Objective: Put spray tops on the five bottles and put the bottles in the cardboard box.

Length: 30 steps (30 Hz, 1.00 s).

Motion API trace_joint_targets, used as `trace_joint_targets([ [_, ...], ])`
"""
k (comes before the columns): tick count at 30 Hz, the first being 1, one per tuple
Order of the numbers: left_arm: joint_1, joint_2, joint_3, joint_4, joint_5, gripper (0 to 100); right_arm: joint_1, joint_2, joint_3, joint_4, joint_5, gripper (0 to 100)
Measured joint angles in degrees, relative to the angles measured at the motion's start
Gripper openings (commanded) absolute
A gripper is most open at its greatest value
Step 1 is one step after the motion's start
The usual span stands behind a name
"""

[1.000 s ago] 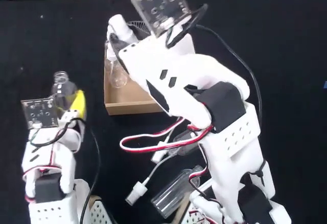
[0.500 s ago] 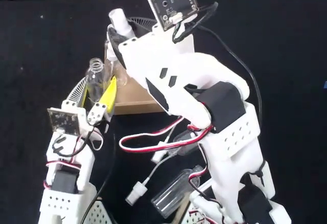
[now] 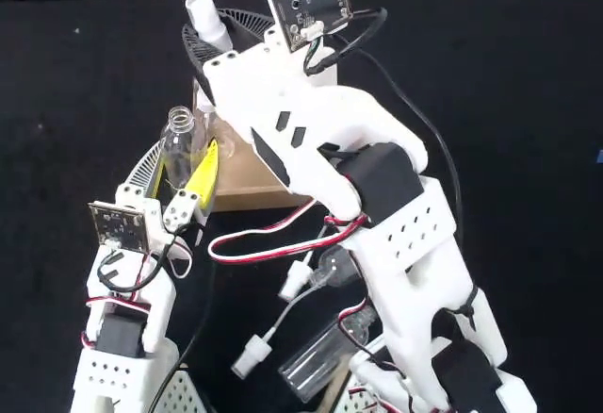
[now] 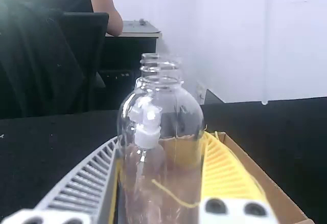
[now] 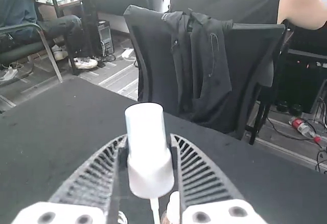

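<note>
Tabletop (image 3: 528, 102): cardboard box (image 3: 247, 196) seemingly half hidden.

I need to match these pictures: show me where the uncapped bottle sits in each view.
High view: uncapped bottle upright in the left gripper, beside the cardboard box.
Left wrist view: uncapped bottle at centre, close up.
Right wrist view: I cannot make it out; the right gripper holds a spray top.
Shared landmark: the cardboard box, in high and left wrist views.
</note>
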Motion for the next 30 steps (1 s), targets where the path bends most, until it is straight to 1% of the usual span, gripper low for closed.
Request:
trace_joint_targets([
  [4, 0.0, 0.0, 0.0, 0.0, 0.0, 8, 0.0, -0.1, 0.1, -0.1, 0.0, 1.1],
  [7, 0.0, 0.0, 0.0, -0.1, 0.0, 8, 0.0, -3.2, 0.5, -0.1, 0.0, 1.1],
  [12, 0.0, 0.0, 0.0, -4.2, 0.0, 8, 0.0, -6.2, 2.1, -0.4, 0.0, 1.1],
  [17, 0.0, 0.0, 0.0, -5.1, 0.0, 8, 0.0, -6.2, 4.4, -3.3, 0.0, 1.1],
  [25, 0.0, 0.0, 0.0, -5.1, 0.1, 8, 0.0, -6.2, 4.6, -3.6, 0.0, 1.1],
  [30, 0.0, 0.0, 0.0, -6.5, 0.1, 8, 0.0, -9.6, 5.1, -3.6, 0.0, 1.5],
])
